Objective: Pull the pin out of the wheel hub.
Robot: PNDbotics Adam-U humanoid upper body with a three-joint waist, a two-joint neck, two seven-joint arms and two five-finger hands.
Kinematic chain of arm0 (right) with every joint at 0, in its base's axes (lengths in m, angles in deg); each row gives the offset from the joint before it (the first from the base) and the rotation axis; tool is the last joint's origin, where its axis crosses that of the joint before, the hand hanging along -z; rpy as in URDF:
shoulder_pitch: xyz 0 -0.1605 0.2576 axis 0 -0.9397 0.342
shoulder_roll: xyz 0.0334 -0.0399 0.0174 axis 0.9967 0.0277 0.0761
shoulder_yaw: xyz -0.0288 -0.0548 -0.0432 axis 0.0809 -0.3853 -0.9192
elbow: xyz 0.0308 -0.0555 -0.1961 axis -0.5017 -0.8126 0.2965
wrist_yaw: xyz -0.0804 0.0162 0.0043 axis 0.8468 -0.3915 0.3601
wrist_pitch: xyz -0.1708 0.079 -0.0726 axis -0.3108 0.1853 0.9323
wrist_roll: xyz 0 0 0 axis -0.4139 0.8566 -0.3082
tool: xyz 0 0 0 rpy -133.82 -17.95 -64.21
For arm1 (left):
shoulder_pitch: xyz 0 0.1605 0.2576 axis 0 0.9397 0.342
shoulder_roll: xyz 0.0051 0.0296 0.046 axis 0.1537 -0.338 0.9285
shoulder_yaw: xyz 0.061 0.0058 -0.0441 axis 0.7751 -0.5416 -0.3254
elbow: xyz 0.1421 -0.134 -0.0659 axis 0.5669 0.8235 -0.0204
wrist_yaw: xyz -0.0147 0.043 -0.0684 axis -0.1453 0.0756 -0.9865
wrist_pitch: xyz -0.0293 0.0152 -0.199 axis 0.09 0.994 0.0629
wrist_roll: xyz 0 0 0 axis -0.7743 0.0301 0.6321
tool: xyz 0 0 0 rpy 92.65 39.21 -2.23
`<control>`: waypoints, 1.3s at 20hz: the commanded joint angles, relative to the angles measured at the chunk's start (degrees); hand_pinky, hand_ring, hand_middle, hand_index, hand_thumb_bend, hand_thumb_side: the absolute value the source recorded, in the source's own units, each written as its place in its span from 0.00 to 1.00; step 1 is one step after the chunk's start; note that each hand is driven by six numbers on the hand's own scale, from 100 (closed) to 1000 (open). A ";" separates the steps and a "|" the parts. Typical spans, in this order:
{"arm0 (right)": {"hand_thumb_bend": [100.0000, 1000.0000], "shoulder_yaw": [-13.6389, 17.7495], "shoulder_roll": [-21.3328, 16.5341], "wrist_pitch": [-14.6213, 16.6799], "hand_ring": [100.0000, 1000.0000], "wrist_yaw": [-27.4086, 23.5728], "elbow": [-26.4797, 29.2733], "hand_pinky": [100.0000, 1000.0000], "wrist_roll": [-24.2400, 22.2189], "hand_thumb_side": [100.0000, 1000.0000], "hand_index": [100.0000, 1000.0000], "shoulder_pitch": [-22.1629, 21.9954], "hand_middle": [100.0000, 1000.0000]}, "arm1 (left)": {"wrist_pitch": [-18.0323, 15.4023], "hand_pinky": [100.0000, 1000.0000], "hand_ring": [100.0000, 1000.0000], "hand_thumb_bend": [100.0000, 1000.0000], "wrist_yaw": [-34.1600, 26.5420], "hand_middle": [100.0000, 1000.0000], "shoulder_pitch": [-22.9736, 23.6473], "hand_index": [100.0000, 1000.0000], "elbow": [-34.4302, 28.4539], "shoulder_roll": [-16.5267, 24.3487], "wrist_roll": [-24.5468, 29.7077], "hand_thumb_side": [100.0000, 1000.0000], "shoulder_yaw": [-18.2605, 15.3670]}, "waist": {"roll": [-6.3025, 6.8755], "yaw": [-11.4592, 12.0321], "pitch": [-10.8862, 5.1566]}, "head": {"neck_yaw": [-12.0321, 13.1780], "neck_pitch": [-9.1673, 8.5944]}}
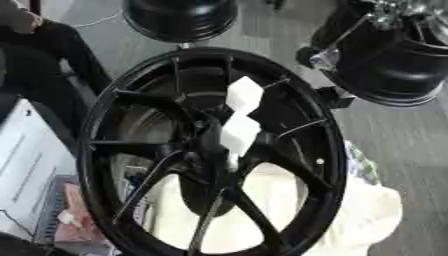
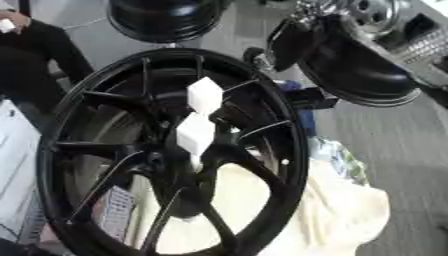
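Wheel hub (image 1: 214, 150) filled centre of view, two white blocks (image 1: 242, 93) at hub's 12 o'clock; pin not identifiable. Left hand not visible; right hand at upper right, grasp state unknown. Judged: pull not started; next, reach for hub centre.

We can read no text, brand, number or sign anywhere. The two white blocks (image 1: 242, 112) at the middle of the black wheel hub (image 1: 210, 150) are blank, and the white sheet (image 1: 26, 165) left of the wheel hub shows only faint lines we cannot make out.
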 commanded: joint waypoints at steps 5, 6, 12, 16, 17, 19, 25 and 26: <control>0.36 0.47 0.12 -0.06 0.76 -3.20 0.65 0.83 0.18 0.00 0.73 0.65 0.69 | 0.29 0.87 0.78 0.00 0.92 0.61 -0.25 0.80 -0.61 0.58 0.02 0.37 0.04 | -0.05 0.49 0.05 | -0.13 -0.48; 0.36 0.49 0.20 0.01 0.76 -3.59 0.65 0.83 0.32 0.00 0.73 0.57 0.68 | 0.33 0.87 0.78 0.00 1.05 0.61 -0.24 0.80 -0.61 0.54 0.02 0.37 0.09 | -0.11 0.58 0.20 | -0.09 -0.55; 0.36 0.30 0.77 -0.06 0.76 -5.22 0.65 0.83 1.23 0.00 0.75 -0.07 0.70 | 0.55 0.88 0.78 0.00 1.58 0.61 -0.34 0.80 -0.61 0.29 0.01 0.37 0.38 | -0.33 1.00 0.77 | -0.33 -0.74; 0.36 0.21 1.12 -0.31 0.76 -5.72 0.65 0.83 1.87 0.00 0.75 -0.47 0.70 | 0.47 0.88 0.78 0.00 1.72 0.61 -0.39 0.80 -0.61 0.15 0.02 0.37 0.45 | -0.39 1.28 1.01 | -0.50 -0.82; 0.36 0.22 1.23 -0.38 0.76 -5.82 0.65 0.83 2.07 0.00 0.75 -0.57 0.70 | 0.50 0.88 0.78 0.00 1.78 0.61 -0.38 0.80 -0.61 0.10 0.03 0.37 0.46 | -0.43 1.36 1.10 | -0.53 -0.90; 0.36 0.21 1.42 -0.57 0.75 -6.13 0.65 0.83 2.54 0.00 0.76 -0.75 0.70 | 0.56 0.88 0.78 0.00 1.91 0.61 -0.41 0.80 -0.61 -0.01 0.05 0.37 0.53 | -0.57 1.53 1.31 | -0.64 -1.09; 0.34 0.47 1.59 -1.21 0.75 -6.98 0.65 0.83 4.48 0.00 0.76 -1.56 0.71 | 0.64 0.88 0.78 0.00 2.42 0.61 -0.70 0.80 -0.61 -0.12 0.11 0.37 0.76 | -1.14 2.07 2.17 | -0.84 -1.88; 0.33 0.53 1.59 -1.28 0.75 -7.07 0.65 0.83 4.79 0.00 0.76 -1.68 0.71 | 0.65 0.88 0.78 0.00 2.53 0.61 -0.73 0.80 -0.61 -0.14 0.12 0.37 0.81 | -1.24 2.16 2.34 | -0.91 -2.03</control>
